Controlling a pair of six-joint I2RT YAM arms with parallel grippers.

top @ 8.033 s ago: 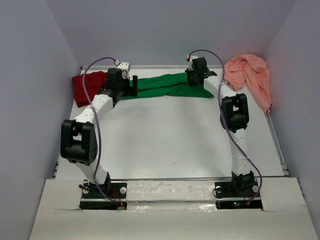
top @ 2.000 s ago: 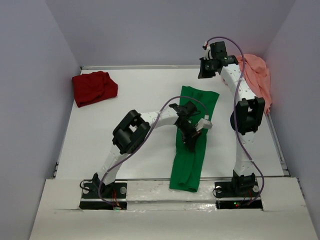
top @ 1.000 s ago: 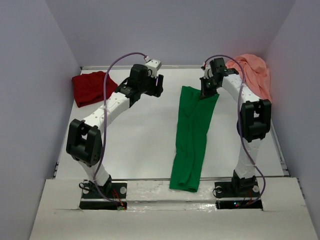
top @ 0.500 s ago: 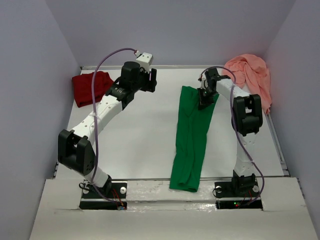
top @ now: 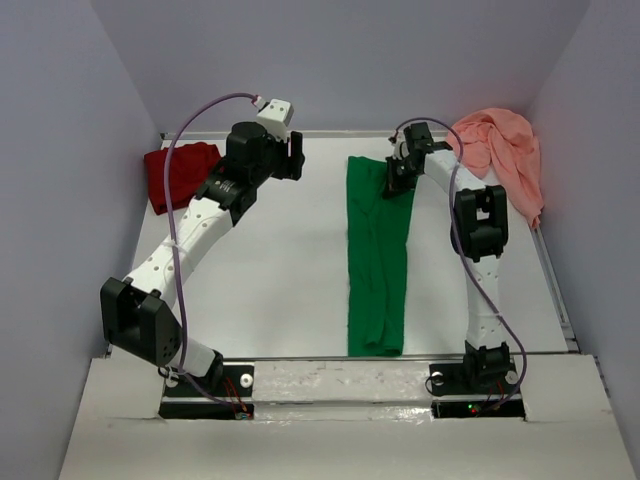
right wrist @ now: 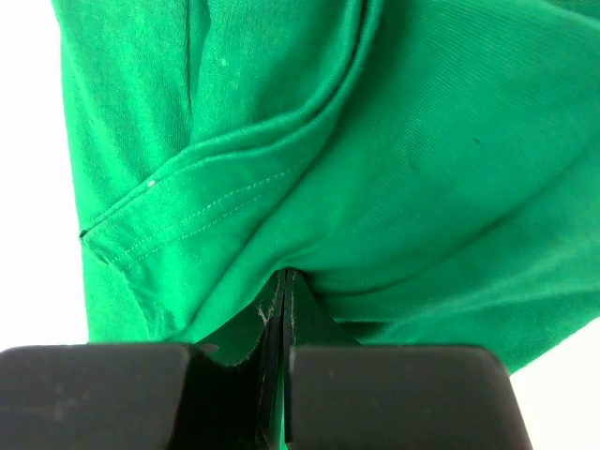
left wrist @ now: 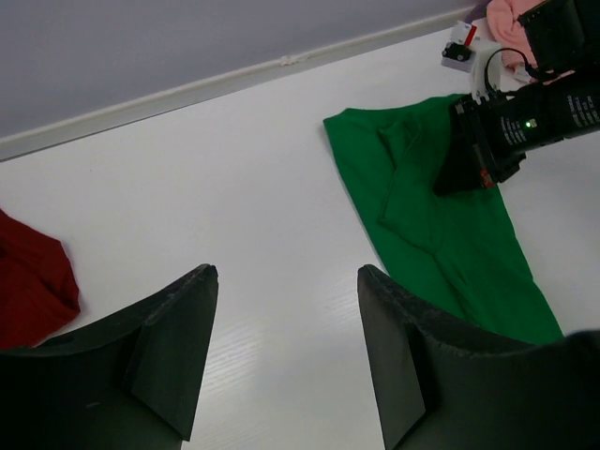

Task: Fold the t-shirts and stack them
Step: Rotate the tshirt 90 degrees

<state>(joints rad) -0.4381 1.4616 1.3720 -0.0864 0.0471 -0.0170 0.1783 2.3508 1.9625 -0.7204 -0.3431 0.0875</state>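
Top external view: the bright green shirt [top: 378, 250], a smooth fine-knit jersey folded into a long narrow strip, runs from 12 toward 6 o'clock on the white table [top: 280, 270]. The right gripper [top: 396, 178] has its black fingers pressed together on a fold at the strip's far right corner, beside a double-stitched hem [right wrist: 187, 220]. The left gripper [left wrist: 286, 277] hangs spread, holding nothing, above the table at 11 o'clock. The dark red shirt [top: 178, 175] lies crumpled at 10 o'clock, the salmon-pink shirt [top: 500, 155] heaped at 2 o'clock.
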